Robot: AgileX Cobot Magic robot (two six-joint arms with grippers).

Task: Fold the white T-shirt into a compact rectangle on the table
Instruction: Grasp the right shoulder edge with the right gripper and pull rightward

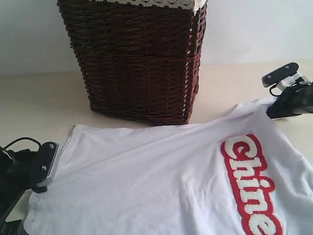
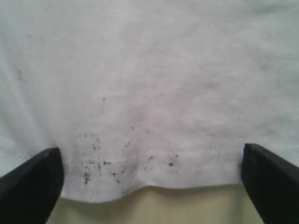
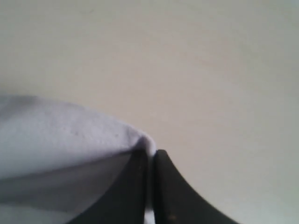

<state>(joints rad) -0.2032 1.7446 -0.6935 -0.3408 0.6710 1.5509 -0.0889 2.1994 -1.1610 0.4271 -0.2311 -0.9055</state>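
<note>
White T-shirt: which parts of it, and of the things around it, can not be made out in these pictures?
Exterior view: the lettering on the white T-shirt is cut off by the bottom edge after "Chine".
Exterior view: the basket has its top cut by the upper edge; its inside is unseen.
Right wrist view: close and blurred; which shirt part the right gripper pinches is unclear.

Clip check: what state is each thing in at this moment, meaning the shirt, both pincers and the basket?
white T-shirt: unfolded, spread on the table, lettering face up.
left pincer: open, fingers on either side of a stretch of the shirt's hem, not closed on it.
right pincer: shut on a fold at the shirt's edge.
wicker basket: upright behind the shirt, contents not visible.
</note>
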